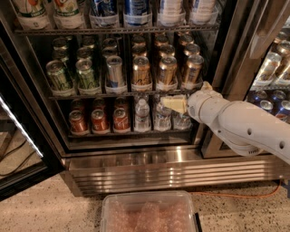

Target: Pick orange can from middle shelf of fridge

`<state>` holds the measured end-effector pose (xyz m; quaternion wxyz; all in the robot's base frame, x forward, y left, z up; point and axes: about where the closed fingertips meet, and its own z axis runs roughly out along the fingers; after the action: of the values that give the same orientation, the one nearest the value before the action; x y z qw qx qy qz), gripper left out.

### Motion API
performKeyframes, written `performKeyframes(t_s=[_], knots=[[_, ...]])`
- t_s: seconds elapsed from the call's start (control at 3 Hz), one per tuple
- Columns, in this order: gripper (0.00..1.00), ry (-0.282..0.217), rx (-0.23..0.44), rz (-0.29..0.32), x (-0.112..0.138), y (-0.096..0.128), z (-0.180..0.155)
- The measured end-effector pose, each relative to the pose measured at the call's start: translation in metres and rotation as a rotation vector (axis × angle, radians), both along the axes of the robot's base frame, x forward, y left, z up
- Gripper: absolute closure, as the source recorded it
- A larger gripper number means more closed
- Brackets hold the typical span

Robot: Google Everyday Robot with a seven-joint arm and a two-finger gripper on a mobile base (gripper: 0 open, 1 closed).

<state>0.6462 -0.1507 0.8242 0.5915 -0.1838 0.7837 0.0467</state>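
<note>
The fridge (172, 172) stands open, with a dark interior and wire racks. The middle shelf (90, 96) carries green cans on the left, a silver-blue can, and several orange cans in rows on the right. The front orange cans stand at left (141, 72), middle (166, 72) and right (192, 70). My gripper (176, 104) comes in from the right on a white arm (244, 124). It sits just below the middle shelf's front rail, under the middle and right orange cans and in front of the water bottles. It holds nothing that I can see.
The lower rack holds three short red cans (97, 120) and water bottles (142, 115). The top rack holds bottles (136, 11). The open glass door (20, 131) is at the left. A clear plastic bin (149, 213) sits on the floor in front. A second compartment (272, 68) with cans is at the right.
</note>
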Motion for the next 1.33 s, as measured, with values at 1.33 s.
performKeyframes(t_s=[1.33], knots=[[0.32,-0.181,-0.064,-0.131,0.073,-0.021,0.022]])
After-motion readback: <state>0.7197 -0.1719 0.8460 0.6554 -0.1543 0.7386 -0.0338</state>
